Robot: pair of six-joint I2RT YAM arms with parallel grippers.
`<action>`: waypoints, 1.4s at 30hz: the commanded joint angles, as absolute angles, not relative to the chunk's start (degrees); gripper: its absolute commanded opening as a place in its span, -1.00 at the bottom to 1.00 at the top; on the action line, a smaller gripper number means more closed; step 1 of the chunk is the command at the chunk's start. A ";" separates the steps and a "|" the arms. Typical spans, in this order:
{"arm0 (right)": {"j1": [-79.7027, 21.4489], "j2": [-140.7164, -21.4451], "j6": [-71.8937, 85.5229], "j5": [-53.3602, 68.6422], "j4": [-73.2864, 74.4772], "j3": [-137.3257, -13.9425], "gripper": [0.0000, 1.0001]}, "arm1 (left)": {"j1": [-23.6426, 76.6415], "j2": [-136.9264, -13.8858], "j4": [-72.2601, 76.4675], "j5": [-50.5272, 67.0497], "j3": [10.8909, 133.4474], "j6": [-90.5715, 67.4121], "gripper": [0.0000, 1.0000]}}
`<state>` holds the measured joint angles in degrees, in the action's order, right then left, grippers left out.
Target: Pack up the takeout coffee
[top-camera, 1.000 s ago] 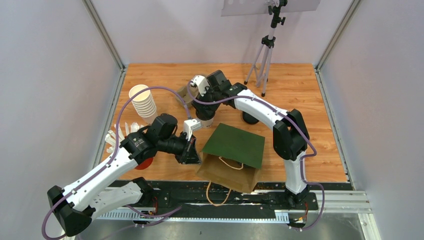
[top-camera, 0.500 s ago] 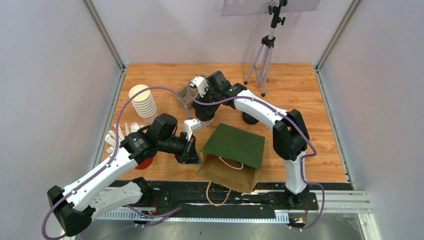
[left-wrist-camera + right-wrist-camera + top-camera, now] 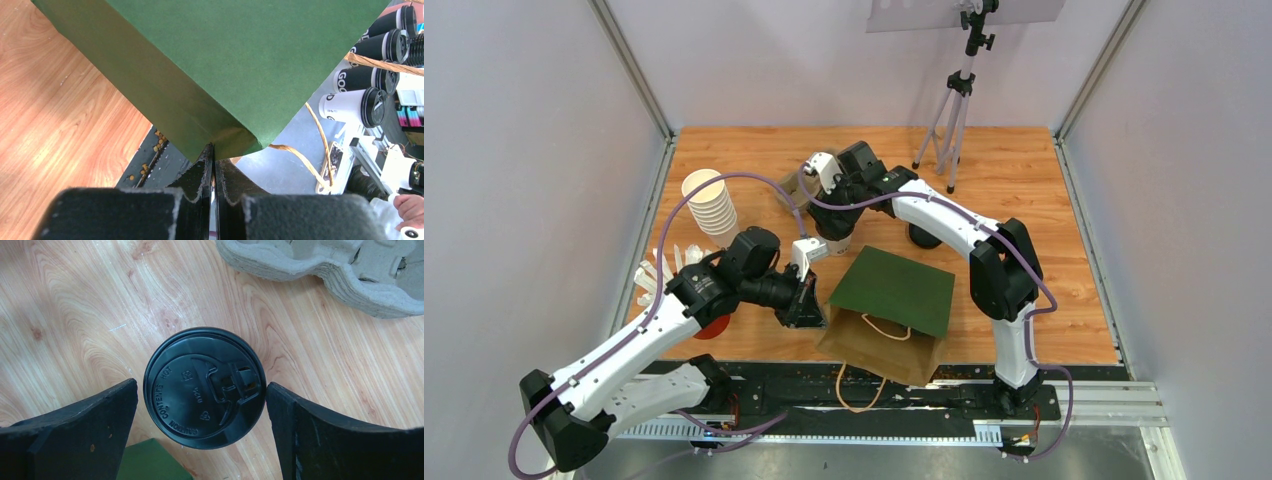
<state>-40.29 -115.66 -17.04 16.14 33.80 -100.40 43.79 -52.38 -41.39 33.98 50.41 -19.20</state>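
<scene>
**Zero cups in the bag so far**

Top view: a green paper bag with twine handles [image 3: 892, 290] sits at the middle of the near edge, with the left gripper [image 3: 809, 302] at its left corner. The right gripper [image 3: 834, 222] hangs over one black-lidded paper cup [image 3: 832, 244] mid-table. A round black object sits just to its right.

Left wrist: the fingers are pinched together on the bag's folded edge.

Right wrist: the fingers are spread wide, straddling the lid without gripping it. A grey moulded-pulp carrier [image 3: 320, 270] lies nearby.

Judgement: the lidded cup remains to be grasped and loaded.
</scene>
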 commanded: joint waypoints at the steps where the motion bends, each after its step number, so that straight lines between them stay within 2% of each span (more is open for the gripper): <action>1: -40.12 -114.39 -17.68 17.76 33.81 -102.83 1.00 | 44.03 -52.36 -40.60 34.37 53.00 -18.46 -0.84; 7: -40.17 -114.39 -18.37 16.45 34.18 -103.80 1.00 | 44.03 -52.50 -40.50 34.45 53.08 -18.37 -0.84; 14: -40.16 -115.20 -19.31 14.65 35.78 -103.77 0.89 | 44.03 -52.84 -40.53 34.43 53.44 -18.28 -0.84; 23: -40.18 -115.52 -19.33 15.51 35.50 -102.85 0.94 | 44.03 -52.95 -40.50 34.28 53.49 -18.28 -0.84; 37: -40.32 -116.15 -19.25 16.63 34.46 -102.26 0.91 | 44.03 -52.73 -40.58 33.93 53.22 -18.67 -0.85; 42: -40.27 -115.55 -19.46 15.85 33.95 -102.05 0.68 | 44.03 -52.76 -40.47 33.88 53.31 -18.64 -0.85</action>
